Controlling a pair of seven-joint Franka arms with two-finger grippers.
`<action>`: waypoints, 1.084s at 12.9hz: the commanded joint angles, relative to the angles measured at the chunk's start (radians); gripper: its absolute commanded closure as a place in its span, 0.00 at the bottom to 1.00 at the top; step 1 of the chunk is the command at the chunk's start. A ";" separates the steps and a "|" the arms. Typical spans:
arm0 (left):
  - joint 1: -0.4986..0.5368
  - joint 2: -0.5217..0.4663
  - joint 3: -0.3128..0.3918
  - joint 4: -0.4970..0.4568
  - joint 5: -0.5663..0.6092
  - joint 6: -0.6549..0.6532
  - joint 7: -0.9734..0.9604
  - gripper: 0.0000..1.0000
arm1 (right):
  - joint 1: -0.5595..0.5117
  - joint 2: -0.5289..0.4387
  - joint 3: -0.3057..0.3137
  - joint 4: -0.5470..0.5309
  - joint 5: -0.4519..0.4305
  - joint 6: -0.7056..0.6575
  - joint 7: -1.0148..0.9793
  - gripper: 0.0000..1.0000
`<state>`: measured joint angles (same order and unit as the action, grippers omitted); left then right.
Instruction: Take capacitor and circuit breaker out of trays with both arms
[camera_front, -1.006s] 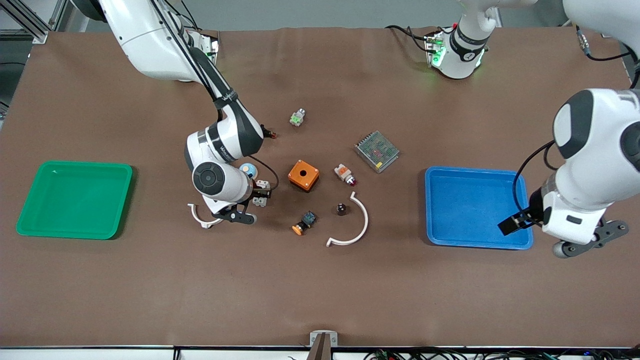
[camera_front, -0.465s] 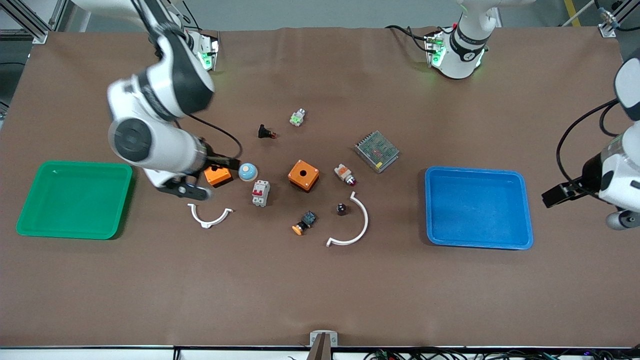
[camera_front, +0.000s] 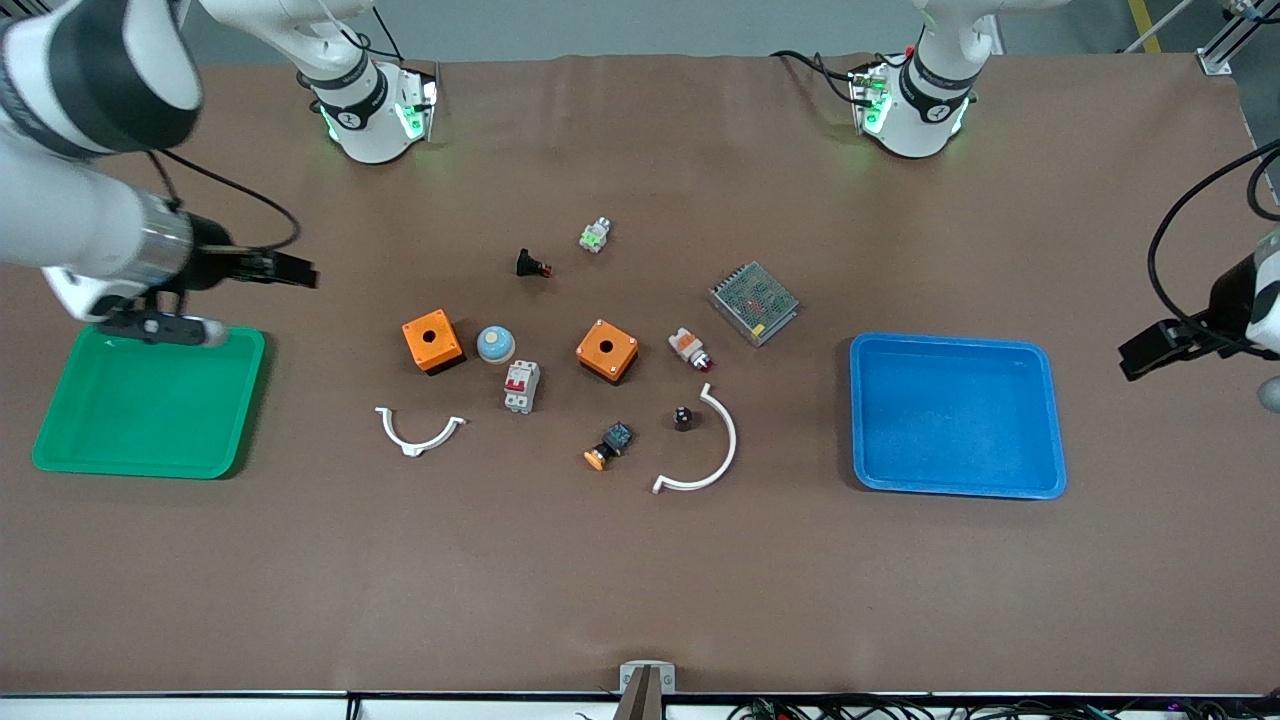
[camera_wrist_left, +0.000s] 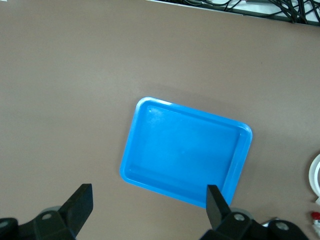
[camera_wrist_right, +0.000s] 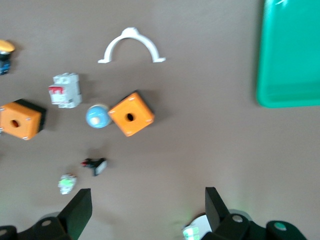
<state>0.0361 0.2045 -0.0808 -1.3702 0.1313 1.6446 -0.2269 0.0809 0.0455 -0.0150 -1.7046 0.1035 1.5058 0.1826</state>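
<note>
The breaker (camera_front: 520, 386), a light grey block with red levers, lies on the table between two orange boxes; it also shows in the right wrist view (camera_wrist_right: 65, 90). The capacitor (camera_front: 683, 417), a tiny black cylinder, stands beside a big white half-ring clip (camera_front: 712, 450). My right gripper (camera_front: 290, 270) is open and empty, up over the bare table beside the green tray (camera_front: 150, 400); its fingers frame bare table (camera_wrist_right: 147, 210). My left gripper (camera_front: 1150, 352) is open and empty, up over the table at the left arm's end, beside the blue tray (camera_front: 955, 415); it sees that empty tray (camera_wrist_left: 185, 150).
Two orange boxes (camera_front: 432, 342) (camera_front: 607, 350), a blue dome part (camera_front: 495, 344), a white-orange part with red tip (camera_front: 690, 348), an orange-capped button (camera_front: 605, 446), a small white clip (camera_front: 418, 432), a black red-tipped part (camera_front: 530, 265), a green-white part (camera_front: 594, 235) and a metal mesh box (camera_front: 754, 301) lie mid-table.
My right arm rose from beside the breaker and swung toward the green tray, empty. My left arm drew back from over the blue tray's corner toward the table's end. The breaker stayed put.
</note>
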 joint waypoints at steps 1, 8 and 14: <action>0.002 -0.153 0.035 -0.160 -0.051 0.008 0.079 0.00 | -0.022 -0.058 0.010 0.000 -0.065 -0.013 -0.061 0.00; -0.010 -0.218 0.053 -0.217 -0.087 -0.008 0.123 0.00 | -0.105 -0.038 0.009 0.201 -0.071 -0.038 -0.176 0.00; -0.012 -0.218 0.013 -0.213 -0.087 -0.016 0.069 0.00 | -0.105 -0.038 0.010 0.229 -0.103 -0.030 -0.176 0.00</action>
<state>0.0215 0.0053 -0.0658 -1.5724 0.0538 1.6328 -0.1476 -0.0124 -0.0057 -0.0195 -1.5043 0.0201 1.4841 0.0123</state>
